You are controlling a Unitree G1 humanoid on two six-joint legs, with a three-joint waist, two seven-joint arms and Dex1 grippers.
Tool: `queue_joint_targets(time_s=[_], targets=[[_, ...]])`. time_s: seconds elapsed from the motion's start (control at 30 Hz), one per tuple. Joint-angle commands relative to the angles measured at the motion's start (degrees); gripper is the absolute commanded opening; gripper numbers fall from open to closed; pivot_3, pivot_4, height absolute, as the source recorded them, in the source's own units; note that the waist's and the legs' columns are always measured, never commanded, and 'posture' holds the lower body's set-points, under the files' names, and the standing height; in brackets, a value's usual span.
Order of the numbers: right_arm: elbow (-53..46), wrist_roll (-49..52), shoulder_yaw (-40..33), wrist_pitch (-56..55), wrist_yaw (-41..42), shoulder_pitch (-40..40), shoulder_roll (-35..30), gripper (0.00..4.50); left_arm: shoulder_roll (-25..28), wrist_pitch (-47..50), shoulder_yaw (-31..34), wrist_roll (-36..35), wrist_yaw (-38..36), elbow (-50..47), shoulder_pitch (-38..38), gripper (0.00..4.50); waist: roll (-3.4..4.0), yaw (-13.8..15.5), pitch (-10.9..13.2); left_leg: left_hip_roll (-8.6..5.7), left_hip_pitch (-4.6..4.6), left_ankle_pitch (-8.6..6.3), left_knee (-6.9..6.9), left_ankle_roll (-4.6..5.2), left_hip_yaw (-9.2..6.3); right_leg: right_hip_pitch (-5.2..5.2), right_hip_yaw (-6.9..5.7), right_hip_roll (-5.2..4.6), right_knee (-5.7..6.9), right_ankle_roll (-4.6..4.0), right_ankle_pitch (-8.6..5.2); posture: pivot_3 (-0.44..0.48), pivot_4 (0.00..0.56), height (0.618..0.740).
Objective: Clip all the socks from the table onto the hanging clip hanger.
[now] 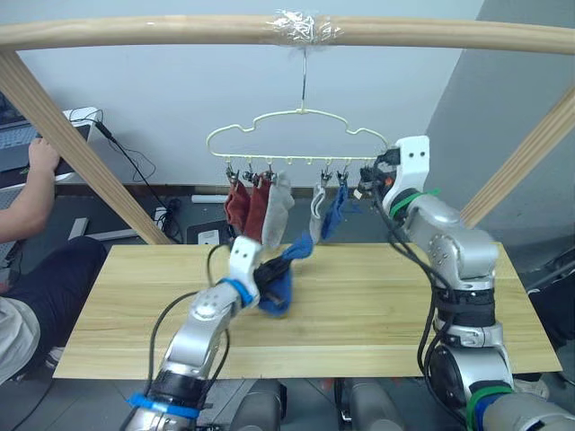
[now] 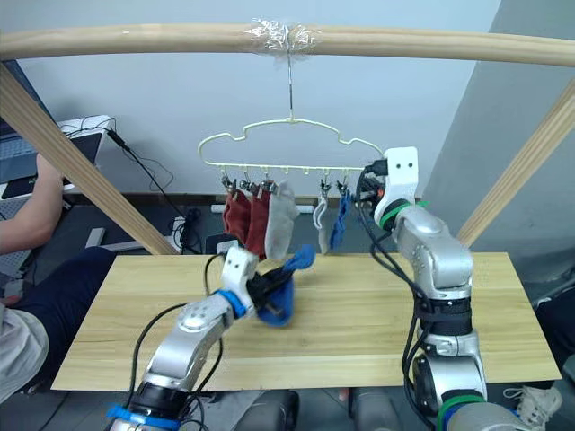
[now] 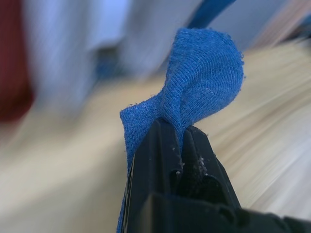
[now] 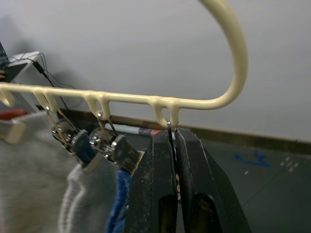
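Thin pale yellow-green wire clip hanger (image 1: 301,135) hangs by its hook from the thick round wooden beam (image 1: 135,31), at 12 o'clock above the long light plank-wood worktop (image 1: 377,305). Five socks clipped along its bar: two rust-red knit socks (image 1: 247,206) at the 9 o'clock end, a light grey sock (image 1: 278,211) beside them, then a second grey sock (image 1: 317,215) and a blue sock (image 1: 334,211) toward 3 o'clock.

Left gripper (image 3: 182,138) sits over mid-worktop, jaws pinched tight on the last blue knit sock (image 1: 280,278), which is lifted off the wood, its free end curling up toward the hanger.

Right gripper (image 4: 173,138) is raised at the hanger's 3 o'clock end, jaws pressed together on the last small metal clip (image 4: 169,127).

A person's arm (image 1: 27,193) shows at far 9 o'clock.
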Motion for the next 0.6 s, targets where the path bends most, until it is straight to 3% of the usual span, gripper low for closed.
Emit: queue_joint_targets(time_s=[0.03,0.6], targets=[[-1.4,3.3,-4.3,6.5,-1.9,-1.5,0.2,0.00,-1.2,0.7,-1.0,-0.4,0.9,-3.0,-1.2,0.01,0.01,-0.1,0.0,0.01,0.00,0.00,-0.04,0.01,0.01,-0.02,-0.01,0.01,0.01,0.00,0.00,-0.051,0.203,0.740],[-5.8,12.4,-13.7,22.1,-8.5,-5.5,6.5,0.00,-8.2,3.0,-4.0,1.0,5.6,0.1,-6.4,0.01,0.01,-0.3,0.0,0.00,-0.06,0.00,-0.02,0.11,0.03,-0.06,0.01,0.02,0.02,0.02,0.01,-0.089,0.215,0.740]])
